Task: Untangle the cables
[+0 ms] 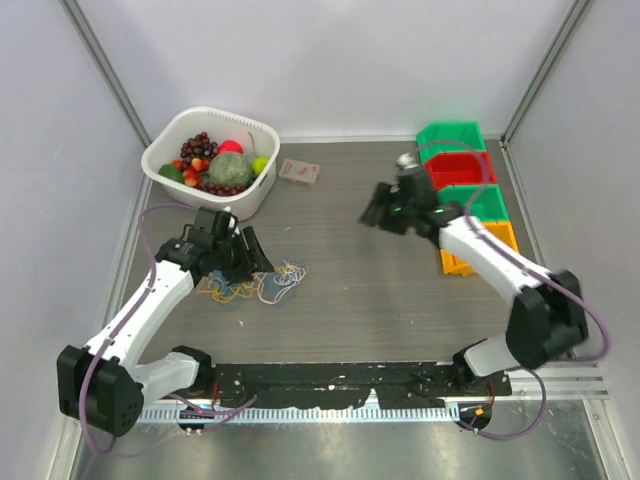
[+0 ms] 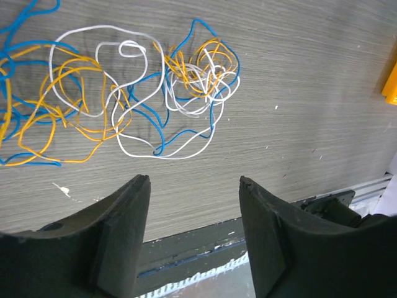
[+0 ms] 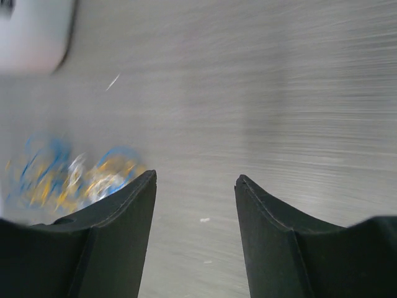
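The cables (image 1: pixel 270 287) lie in a tangled heap of thin yellow, blue and white cords on the grey table, left of centre. In the left wrist view the tangle (image 2: pixel 198 77) spreads over the upper left, with white loops over yellow and blue strands. My left gripper (image 1: pixel 255 258) is open and empty, just above the heap; its fingertips (image 2: pixel 194 180) are short of the cords. My right gripper (image 1: pixel 375 213) is open and empty, over the table's middle right, far from the heap. The cords show blurred at the lower left of the right wrist view (image 3: pixel 68 174), beside that gripper (image 3: pixel 195 177).
A white basket (image 1: pixel 165 150) of fruit stands at the back left. A small card box (image 1: pixel 300 172) lies beside it. Green (image 1: pixel 450 135), red (image 1: pixel 460 170) and orange (image 1: pixel 455 262) bins line the right side. A black rail (image 1: pixel 330 380) runs along the near edge.
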Robot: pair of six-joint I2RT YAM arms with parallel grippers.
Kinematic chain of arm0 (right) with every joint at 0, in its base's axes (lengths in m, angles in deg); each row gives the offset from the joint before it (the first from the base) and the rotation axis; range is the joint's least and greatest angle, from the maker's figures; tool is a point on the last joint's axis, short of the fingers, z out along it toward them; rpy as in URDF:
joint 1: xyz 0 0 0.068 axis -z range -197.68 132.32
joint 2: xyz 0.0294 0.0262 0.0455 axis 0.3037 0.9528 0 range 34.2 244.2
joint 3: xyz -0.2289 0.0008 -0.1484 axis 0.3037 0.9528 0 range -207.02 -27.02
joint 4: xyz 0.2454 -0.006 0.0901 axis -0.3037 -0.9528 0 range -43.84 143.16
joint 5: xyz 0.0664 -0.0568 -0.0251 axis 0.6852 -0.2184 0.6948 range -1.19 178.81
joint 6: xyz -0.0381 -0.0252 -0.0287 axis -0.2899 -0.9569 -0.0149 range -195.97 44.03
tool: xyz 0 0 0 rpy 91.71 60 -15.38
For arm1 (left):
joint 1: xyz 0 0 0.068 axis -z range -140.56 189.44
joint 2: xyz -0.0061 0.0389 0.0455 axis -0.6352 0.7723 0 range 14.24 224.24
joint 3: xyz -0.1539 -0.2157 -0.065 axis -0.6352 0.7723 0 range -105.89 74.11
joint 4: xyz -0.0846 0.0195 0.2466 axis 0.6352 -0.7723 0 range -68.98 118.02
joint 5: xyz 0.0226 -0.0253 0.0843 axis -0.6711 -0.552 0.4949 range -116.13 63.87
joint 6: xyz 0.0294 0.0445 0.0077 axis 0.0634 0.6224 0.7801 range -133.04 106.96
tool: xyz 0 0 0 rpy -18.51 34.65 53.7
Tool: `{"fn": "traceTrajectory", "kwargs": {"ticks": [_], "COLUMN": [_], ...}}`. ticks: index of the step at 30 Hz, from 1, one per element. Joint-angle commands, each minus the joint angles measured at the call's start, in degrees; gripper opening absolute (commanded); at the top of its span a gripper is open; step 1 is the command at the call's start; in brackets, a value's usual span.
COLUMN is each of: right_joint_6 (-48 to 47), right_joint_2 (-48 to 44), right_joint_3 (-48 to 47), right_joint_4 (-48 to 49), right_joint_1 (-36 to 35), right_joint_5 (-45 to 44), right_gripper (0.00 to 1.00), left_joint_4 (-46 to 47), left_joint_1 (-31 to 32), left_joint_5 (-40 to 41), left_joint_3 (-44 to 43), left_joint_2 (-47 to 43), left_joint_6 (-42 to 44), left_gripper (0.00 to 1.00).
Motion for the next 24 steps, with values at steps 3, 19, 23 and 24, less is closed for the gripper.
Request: {"fn": "traceTrajectory", "kwargs": {"ticks": [3, 19, 23, 24], "right_joint_6": [13.2, 8.3, 1.7, 0.9], "right_joint_2": [16.6, 28.8, 19.6, 16.3], "right_joint_3": [3.7, -1.3, -1.9, -1.2], "right_joint_4": [29.5, 23.4, 9.6, 6.5], "right_joint_1": [-16.6, -26.5, -26.4, -26.4], "right_joint_5": [20.2, 14.1, 3.2, 1.6], "right_gripper": [0.57, 0.01, 0.01, 0.01], "left_joint_4": [5.7, -16.2, -9.0, -5.8], "left_joint_1": [-0.6, -1.1, -4.8, -5.7], "left_joint_5": [-4.3, 22.8, 17.1, 15.0], "left_joint_3": [1.2, 1.2, 4.0, 5.0], "left_joint_2": [7.0, -4.6, 0.6, 2.6], "left_joint_6": [-2.7, -9.4, -6.0, -5.2], "left_gripper": [0.60, 0.92, 0.93, 0.93]}}
